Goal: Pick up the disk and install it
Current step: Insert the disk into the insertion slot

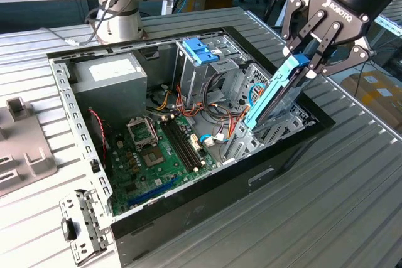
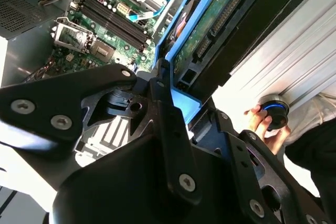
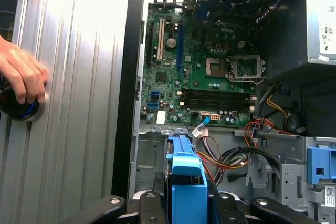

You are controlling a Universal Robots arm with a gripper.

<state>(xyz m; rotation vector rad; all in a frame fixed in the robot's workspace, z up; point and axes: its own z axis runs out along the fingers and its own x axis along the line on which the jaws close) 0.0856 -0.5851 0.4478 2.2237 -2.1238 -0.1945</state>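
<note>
A ribbed grey metal table (image 1: 352, 205) in a workshop carries an open computer case (image 1: 188, 218). Inside it, from the exterior view's left, are a grey power box (image 1: 116, 83), a green motherboard (image 1: 157, 155) and metal drive cages (image 1: 220, 73). The disk (image 1: 273, 89), dark with blue rails, stands tilted at the case's side toward the table's edge on the exterior view's right. The black hand (image 1: 308, 64) grips its upper end.
</note>
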